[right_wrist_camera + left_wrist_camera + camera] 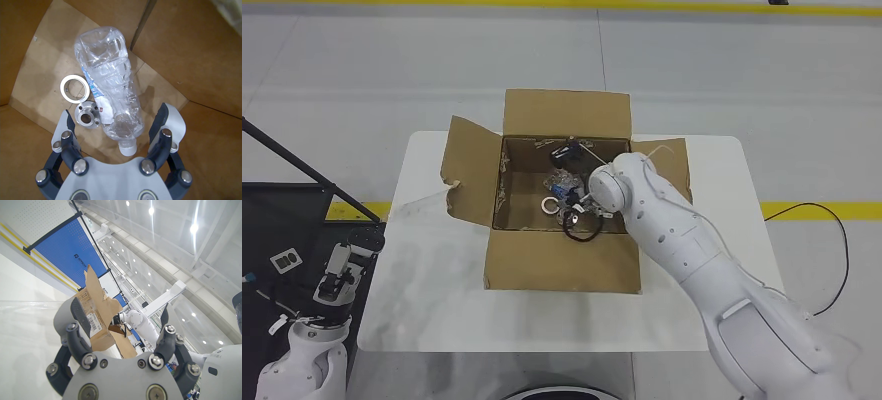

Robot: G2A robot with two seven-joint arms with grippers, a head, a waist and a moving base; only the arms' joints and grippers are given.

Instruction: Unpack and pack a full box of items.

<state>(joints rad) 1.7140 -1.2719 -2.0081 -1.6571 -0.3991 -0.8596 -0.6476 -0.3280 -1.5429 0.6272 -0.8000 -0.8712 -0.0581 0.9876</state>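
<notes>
An open cardboard box [560,262] stands in the middle of the white table [422,300]. Inside it lie a crushed clear plastic bottle [111,85] with a white cap, a flat metal ring [74,89] and a metal flange [87,117]. A black item [567,155] and a black cord loop [582,228] over the box belong to my right arm. My right gripper [115,111] hangs open inside the box, just above the bottle's neck end, with the fingers on either side of it and not touching. My left gripper [121,306] is open and empty, off the table's left side [335,280].
The box flaps [470,170] stand spread out on all sides, and the torn left flap [98,294] faces my left gripper. A black stand [282,210] and a dark mat lie left of the table. Bare table surface lies in front of the box.
</notes>
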